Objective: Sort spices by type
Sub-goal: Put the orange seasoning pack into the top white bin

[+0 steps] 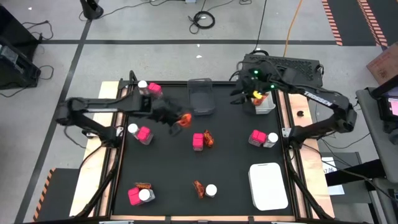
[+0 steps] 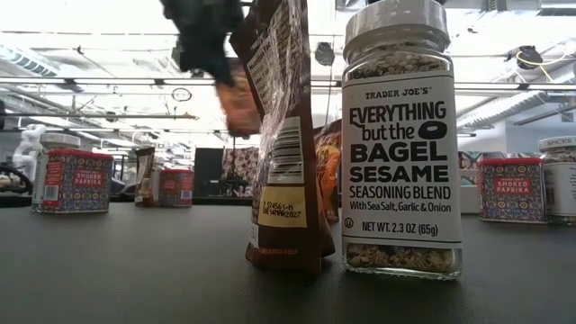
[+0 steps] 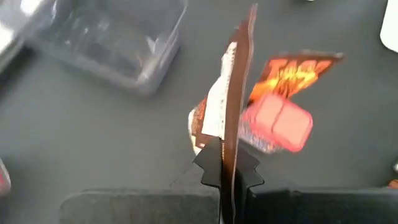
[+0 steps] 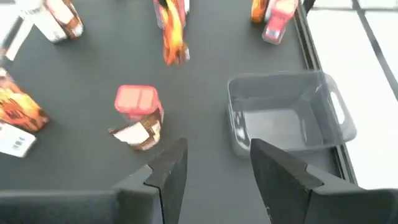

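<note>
My left gripper [image 1: 176, 117] hangs over the black mat left of centre, shut on an orange-red sachet [image 1: 184, 120], which the left wrist view shows edge-on [image 3: 235, 74]. Under it a pink pack [image 3: 277, 124] stands on the mat beside another sachet [image 3: 292, 71]. My right gripper [image 1: 242, 93] hovers open with nothing between its fingers [image 4: 214, 165], near the dark grey tray [image 4: 286, 118]. More pink packs [image 1: 145, 134], white-lidded jars [image 1: 211, 190] and sachets [image 1: 198, 186] stand in small clusters about the mat. My left gripper pinches the sachet's flat faces between its two fingers, at the sachet's end nearest the gripper [image 3: 231, 134]. The fingers slant down from the table's left. The sachet is lifted clear of the mat and sticks out beyond the fingertips, edge toward the wrist camera.
A white bin [image 1: 268, 185] lies at the near right. Another bin [image 1: 266, 104] with something yellow and red in it sits at the far right, beside my right gripper. A tall jar [image 2: 400, 135] and a sachet [image 2: 283, 135] stand close before the low camera.
</note>
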`<action>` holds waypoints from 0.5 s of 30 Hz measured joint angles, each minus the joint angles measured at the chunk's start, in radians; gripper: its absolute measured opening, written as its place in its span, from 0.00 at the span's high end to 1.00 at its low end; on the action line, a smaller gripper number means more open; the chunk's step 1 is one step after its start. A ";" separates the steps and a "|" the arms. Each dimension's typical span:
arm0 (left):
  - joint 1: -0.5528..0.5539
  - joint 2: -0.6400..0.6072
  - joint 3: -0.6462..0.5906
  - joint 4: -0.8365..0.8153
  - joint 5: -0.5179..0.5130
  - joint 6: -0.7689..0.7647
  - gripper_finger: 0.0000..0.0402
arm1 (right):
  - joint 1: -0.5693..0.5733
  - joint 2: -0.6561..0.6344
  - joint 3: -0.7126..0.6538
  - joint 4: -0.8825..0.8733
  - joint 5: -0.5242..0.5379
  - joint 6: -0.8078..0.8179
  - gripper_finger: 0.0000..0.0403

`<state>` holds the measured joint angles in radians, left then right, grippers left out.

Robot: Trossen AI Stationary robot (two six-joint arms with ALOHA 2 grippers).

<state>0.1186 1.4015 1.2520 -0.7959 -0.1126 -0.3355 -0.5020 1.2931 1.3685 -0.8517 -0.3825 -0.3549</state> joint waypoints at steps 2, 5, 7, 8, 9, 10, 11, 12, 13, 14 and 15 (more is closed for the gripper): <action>0.030 0.077 0.090 0.000 0.024 0.081 1.00 | -0.015 -0.034 -0.035 0.006 -0.019 0.011 0.58; 0.071 0.187 0.228 0.003 0.061 0.190 1.00 | -0.028 -0.070 -0.072 0.010 -0.013 0.025 0.58; 0.093 0.262 0.317 0.005 0.082 0.251 1.00 | -0.035 -0.090 -0.089 0.008 -0.013 0.030 0.58; 0.100 0.302 0.358 0.004 0.097 0.273 1.00 | -0.036 -0.098 -0.097 0.014 -0.013 0.033 0.58; 0.105 0.342 0.403 0.002 0.115 0.292 1.00 | -0.037 -0.102 -0.104 0.015 -0.013 0.035 0.58; 0.109 0.382 0.442 0.005 0.132 0.307 1.00 | -0.039 -0.104 -0.110 0.016 -0.012 0.036 0.58; 0.112 0.421 0.480 0.006 0.148 0.322 1.00 | -0.041 -0.105 -0.117 0.015 -0.012 0.036 0.58; 0.112 0.459 0.513 0.004 0.163 0.337 1.00 | -0.041 -0.104 -0.122 0.016 -0.011 0.036 0.58; 0.111 0.497 0.547 0.002 0.174 0.352 1.00 | -0.041 -0.104 -0.128 0.016 -0.011 0.036 0.58; 0.110 0.534 0.575 0.006 0.183 0.367 1.00 | -0.043 -0.103 -0.134 0.016 -0.011 0.030 0.58; 0.109 0.568 0.605 0.003 0.196 0.374 1.00 | -0.045 -0.103 -0.142 0.019 -0.011 0.022 0.58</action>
<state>0.2279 1.9698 1.8566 -0.7925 0.0830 0.0384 -0.5475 1.1900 1.2261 -0.8329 -0.3934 -0.3329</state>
